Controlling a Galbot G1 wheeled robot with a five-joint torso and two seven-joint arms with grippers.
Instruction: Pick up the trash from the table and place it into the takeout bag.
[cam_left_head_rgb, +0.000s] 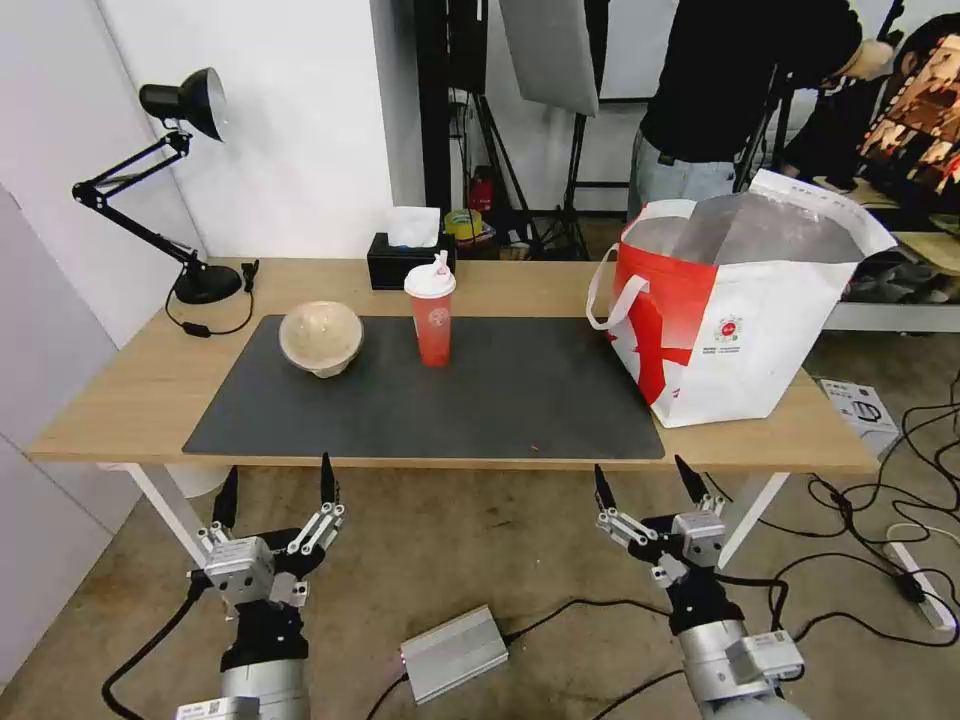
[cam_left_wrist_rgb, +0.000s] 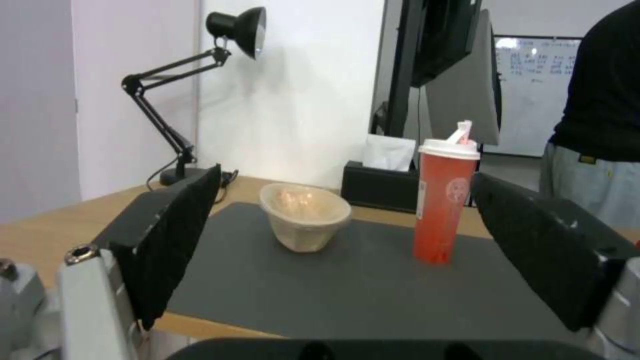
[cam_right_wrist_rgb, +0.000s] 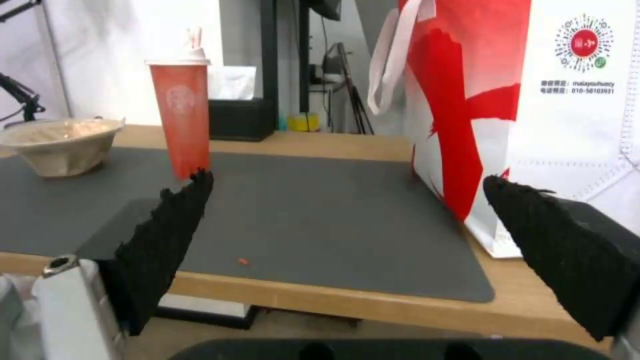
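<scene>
Here both tools wait below the desk's (cam_left_head_rgb: 120, 410) near edge, fingers spread: the left tool (cam_left_head_rgb: 275, 490) lines up with the beige lidded bowl (cam_left_head_rgb: 320, 338) and the upright red drink cup (cam_left_head_rgb: 431, 318) on the mat, the right tool (cam_left_head_rgb: 648, 487) sits nearer the takeout bag (cam_left_head_rgb: 745, 320).

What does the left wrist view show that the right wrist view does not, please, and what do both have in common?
Left wrist view alone: the whole black desk lamp at the table's far corner, a whiteboard behind, and the left tool, open and empty.

Right wrist view alone: the red-and-white takeout bag standing at the mat's end, a small red scrap on the mat, and the right tool, open and empty.

Both: the red drink cup, the beige bowl, the black tissue box, the dark mat and the wood table.
</scene>
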